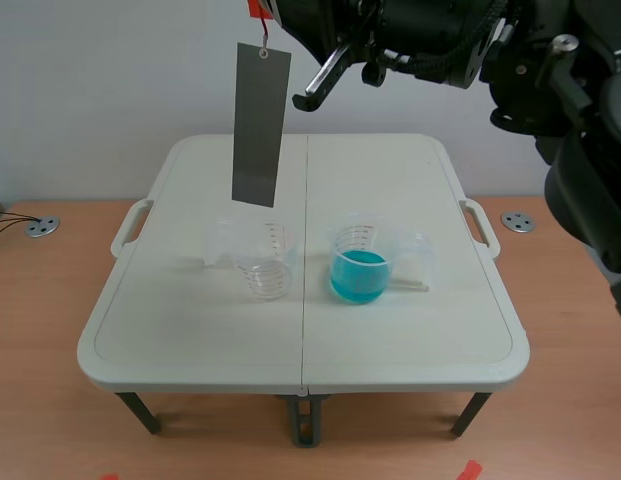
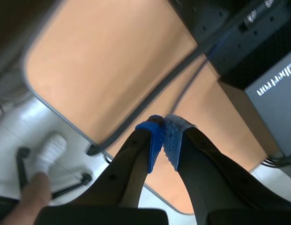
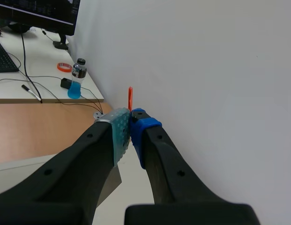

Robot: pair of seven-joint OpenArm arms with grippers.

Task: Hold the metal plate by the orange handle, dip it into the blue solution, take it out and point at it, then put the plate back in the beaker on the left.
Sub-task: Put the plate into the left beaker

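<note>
The metal plate (image 1: 261, 125) is smooth, matt grey sheet, its orange handle (image 3: 130, 97) plastic-looking, while beneath it the matt off-white plastic tabletop (image 1: 410, 330) bears an empty beaker (image 1: 265, 266) and a blue-filled beaker (image 1: 361, 263) of clear glossy plastic, and the right claw (image 3: 130, 123) has soft, dotted, rubbery pads (image 3: 118, 133).

The arm (image 1: 440, 30) across the far right was bulky and black, its housings rounded and faintly glossy. A ribbed black hose (image 1: 430, 66) ran along it, a grey metal lever (image 1: 320, 82) stuck out from it, and a round silver cap (image 1: 563, 43) sat on one joint. The left gripper (image 2: 163, 121) had two thick matte black fingers (image 2: 122, 173), each with a small round hole in its side. One pad (image 2: 152, 140) was plain bright blue, the other paler and dotted. The right gripper (image 3: 130, 116) had like black fingers (image 3: 70, 164), two holes showing on each, with a dotted grey-green pad (image 3: 118, 136) and a plain blue one.
</note>
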